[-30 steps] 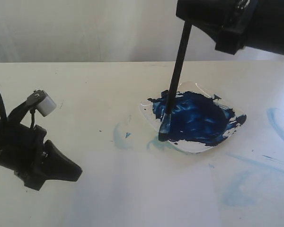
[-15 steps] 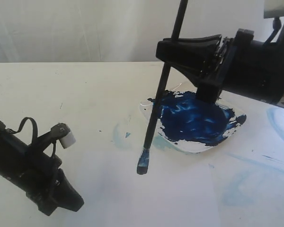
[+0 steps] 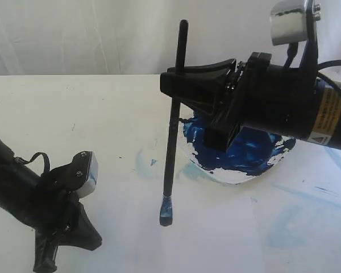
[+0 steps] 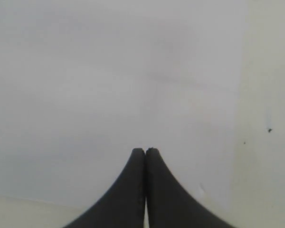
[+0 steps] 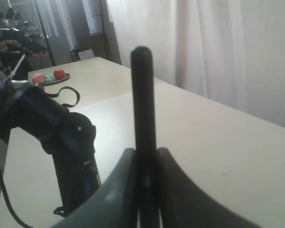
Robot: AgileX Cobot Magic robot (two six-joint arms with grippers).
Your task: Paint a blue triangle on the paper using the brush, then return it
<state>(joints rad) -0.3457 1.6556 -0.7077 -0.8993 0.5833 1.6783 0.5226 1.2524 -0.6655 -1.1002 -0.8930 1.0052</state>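
Right of centre in the exterior view, the right gripper [image 3: 169, 85] has its two black fingers pressed tight on the upper shaft of the long thin black-handled paintbrush [image 3: 170, 148]. The right wrist view confirms it: the handle [image 5: 142, 95] stands clamped in the right gripper [image 5: 145, 157] with no gap on either side. The brush is nearly upright, with its handle end uppermost and leaning slightly right. Its silver band and blue-stained bristle tip sit low over the white paper sheet; whether the tip touches the surface cannot be told. The tip lies just left of and nearer the camera than the clear square paint dish [image 3: 227, 177], which holds a dark blue paint blob [image 3: 256, 153], and close to a pale-blue smear [image 3: 143, 164]. At lower left the left gripper [image 3: 85, 236] points down toward the table. In the left wrist view its fingertips [image 4: 145, 152] meet with nothing between them, poised over the plain white rectangular paper sheet [image 4: 109, 71], whose straight edge borders the creamier tabletop. The sheet's outline is hard to trace in the exterior view.
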